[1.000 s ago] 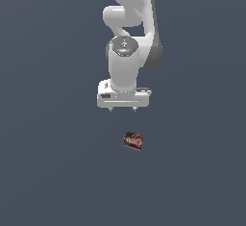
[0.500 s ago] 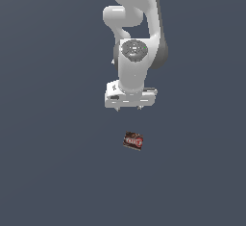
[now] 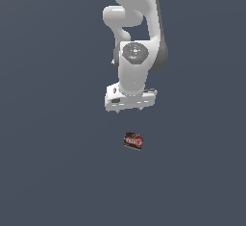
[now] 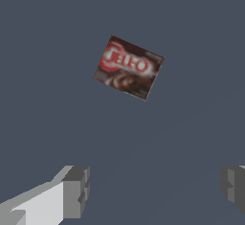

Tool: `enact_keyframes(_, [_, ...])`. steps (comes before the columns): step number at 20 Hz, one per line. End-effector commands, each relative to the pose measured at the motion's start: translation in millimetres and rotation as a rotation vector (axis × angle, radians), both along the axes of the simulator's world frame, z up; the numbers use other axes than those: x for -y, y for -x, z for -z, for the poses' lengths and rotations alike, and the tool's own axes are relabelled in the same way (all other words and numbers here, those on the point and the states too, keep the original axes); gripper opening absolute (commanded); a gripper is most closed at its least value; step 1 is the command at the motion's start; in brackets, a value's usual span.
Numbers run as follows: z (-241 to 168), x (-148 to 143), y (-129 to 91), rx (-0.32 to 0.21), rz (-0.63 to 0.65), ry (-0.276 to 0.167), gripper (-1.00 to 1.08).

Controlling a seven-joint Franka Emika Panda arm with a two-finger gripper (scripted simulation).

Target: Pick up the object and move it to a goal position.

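The object (image 3: 133, 141) is a small dark brown box with a red and white label, lying flat on the grey floor. The wrist view shows its label face (image 4: 128, 68), turned at an angle. My white gripper (image 3: 129, 109) hangs above the floor, a short way from the box toward the arm's base. It is open, and its two grey fingertips (image 4: 76, 191) stand wide apart with nothing between them. The box lies beyond the fingertips, not between them.
A plain dark grey floor (image 3: 53, 172) surrounds the box on every side. The white arm (image 3: 137, 23) rises above the gripper in the exterior view.
The arm has shifted slightly toward the exterior view's right and the gripper has come a little lower. The box has not moved.
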State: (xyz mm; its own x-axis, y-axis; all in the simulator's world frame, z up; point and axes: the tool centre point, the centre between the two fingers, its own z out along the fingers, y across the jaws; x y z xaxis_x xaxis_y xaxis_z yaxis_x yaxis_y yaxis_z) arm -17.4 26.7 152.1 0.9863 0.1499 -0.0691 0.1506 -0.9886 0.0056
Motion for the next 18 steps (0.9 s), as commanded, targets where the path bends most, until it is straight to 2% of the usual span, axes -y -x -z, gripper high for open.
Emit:
enact_keyframes(1, [2.7,-0.7,-3.2,0.001,-0.039,-0.001,1.00])
enact_keyframes(7, [11.9,-3.4,-14.1,0.005,-0.172,-0.005,1.00])
enact_keyframes(18, [35.0,-10.1,-39.2,0.014,-0.492,-0.018,1.00])
